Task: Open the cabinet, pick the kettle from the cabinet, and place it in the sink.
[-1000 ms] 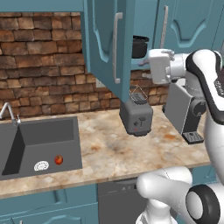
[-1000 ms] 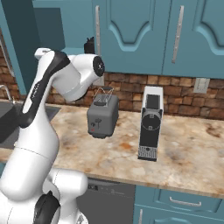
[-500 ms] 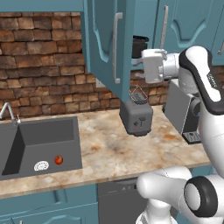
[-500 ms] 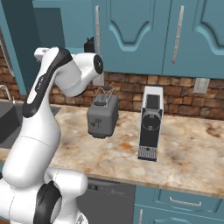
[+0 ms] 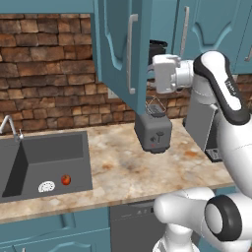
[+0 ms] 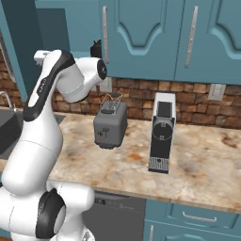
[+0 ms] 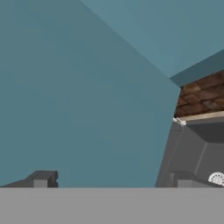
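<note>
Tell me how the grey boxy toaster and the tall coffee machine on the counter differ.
The grey boxy toaster is squat and wide; the tall silver-and-black coffee machine is narrow and upright. The toaster is dark grey all over, with wire racks on top; the coffee machine has a pale flat top and a black front. In the right base view the toaster sits nearer the arm, the coffee machine further right. Both stand on the beige marbled counter.

Cabinet (image 5: 115,54): teal-blue, silver bar handle. Kettle (image 5: 158,48), inside it: black. Sink (image 5: 47,160), lower left of cabinet: dark grey. Counter (image 5: 128,172): beige marbled. Toaster (image 5: 153,134), below cabinet: grey. Wall (image 5: 47,74): red-brown brick pattern.
</note>
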You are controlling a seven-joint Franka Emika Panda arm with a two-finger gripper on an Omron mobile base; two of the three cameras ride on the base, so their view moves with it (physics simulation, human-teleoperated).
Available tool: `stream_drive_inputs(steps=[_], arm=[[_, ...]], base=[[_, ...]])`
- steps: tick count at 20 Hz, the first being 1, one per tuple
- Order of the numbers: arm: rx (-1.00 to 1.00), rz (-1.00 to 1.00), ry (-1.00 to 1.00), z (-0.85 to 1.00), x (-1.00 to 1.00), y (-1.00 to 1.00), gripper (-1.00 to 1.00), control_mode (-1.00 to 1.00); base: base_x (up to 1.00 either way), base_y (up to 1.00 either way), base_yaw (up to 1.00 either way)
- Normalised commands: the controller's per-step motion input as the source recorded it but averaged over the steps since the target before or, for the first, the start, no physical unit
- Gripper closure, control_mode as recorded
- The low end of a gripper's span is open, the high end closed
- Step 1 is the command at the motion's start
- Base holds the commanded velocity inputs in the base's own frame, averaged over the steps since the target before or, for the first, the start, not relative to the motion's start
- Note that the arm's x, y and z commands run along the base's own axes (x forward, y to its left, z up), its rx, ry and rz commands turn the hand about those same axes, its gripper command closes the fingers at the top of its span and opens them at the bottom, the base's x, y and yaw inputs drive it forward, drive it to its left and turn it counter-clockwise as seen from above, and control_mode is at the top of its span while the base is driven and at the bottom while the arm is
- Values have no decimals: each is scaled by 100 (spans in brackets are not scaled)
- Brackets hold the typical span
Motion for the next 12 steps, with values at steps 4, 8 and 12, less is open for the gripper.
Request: stream_drive_inputs(steps=[4, 8, 12], arm=[[2, 1, 0, -1, 8, 18, -100, -100], [0, 2, 0, 0, 12, 11, -100, -100], [0, 2, 0, 0, 12, 15, -100, -100]], base=[[0, 0, 0], [0, 0, 0], [0, 0, 0]])
